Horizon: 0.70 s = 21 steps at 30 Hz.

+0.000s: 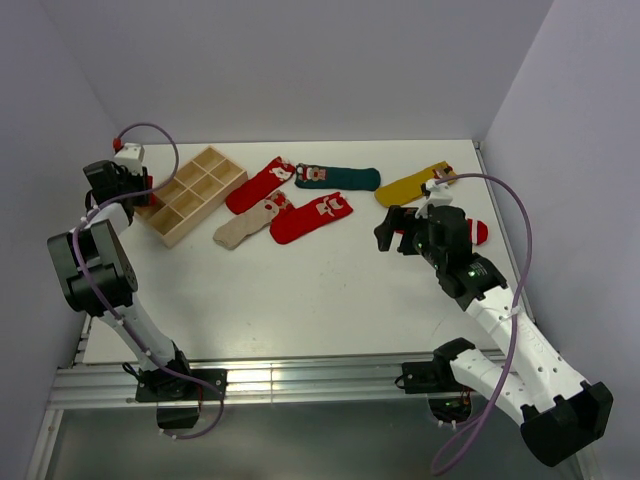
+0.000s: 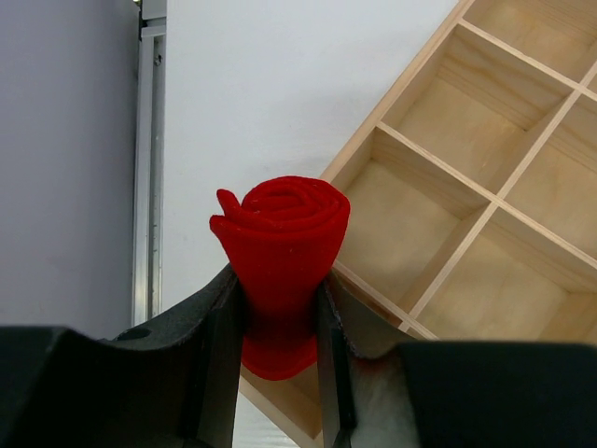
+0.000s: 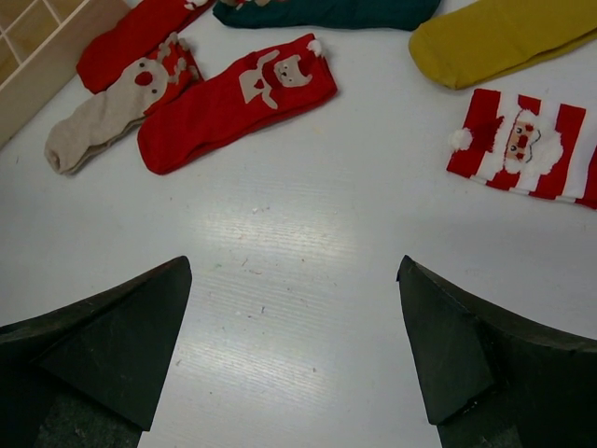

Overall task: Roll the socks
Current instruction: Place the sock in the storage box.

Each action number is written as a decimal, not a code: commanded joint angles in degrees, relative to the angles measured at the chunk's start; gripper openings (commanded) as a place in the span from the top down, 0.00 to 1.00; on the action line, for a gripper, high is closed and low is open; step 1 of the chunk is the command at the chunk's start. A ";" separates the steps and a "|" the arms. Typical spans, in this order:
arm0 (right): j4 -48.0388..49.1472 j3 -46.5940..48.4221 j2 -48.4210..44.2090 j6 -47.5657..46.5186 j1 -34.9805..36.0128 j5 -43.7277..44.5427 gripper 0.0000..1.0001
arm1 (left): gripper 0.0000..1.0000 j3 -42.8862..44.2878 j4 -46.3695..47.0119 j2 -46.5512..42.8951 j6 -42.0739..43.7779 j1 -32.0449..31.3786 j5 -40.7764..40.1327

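On the white table [image 1: 330, 290], your left gripper [image 2: 278, 313] is clamped on the red roll [image 2: 284, 233] at the tray [image 2: 396, 93] rim; the nearest compartment lies just right. The right gripper [image 3: 294, 345] hangs spread, empty, nearer the flat socks [image 3: 233, 98].

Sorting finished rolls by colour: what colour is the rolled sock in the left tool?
Solid red. The rolled sock shows best in the left wrist view.

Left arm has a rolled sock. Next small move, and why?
Probably ease the left gripper over the nearest empty compartment, then lower. Its rolled red sock is clamped between the fingers and seems to hang over the wooden tray rim, not yet inside a cell.
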 commanded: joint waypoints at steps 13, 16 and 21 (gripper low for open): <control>1.77 1.28 -1.09 -2.35 -0.25 -1.38 0.01 | 1.00 -3.01 3.45 0.57 1.13 1.11 2.74; 1.42 1.46 -0.92 -2.44 -0.16 -1.30 0.02 | 1.00 -2.75 2.48 0.84 1.31 1.11 2.04; 1.51 1.45 -1.27 -2.88 -0.25 -0.68 0.02 | 1.00 -1.08 -1.56 1.10 1.66 1.46 1.16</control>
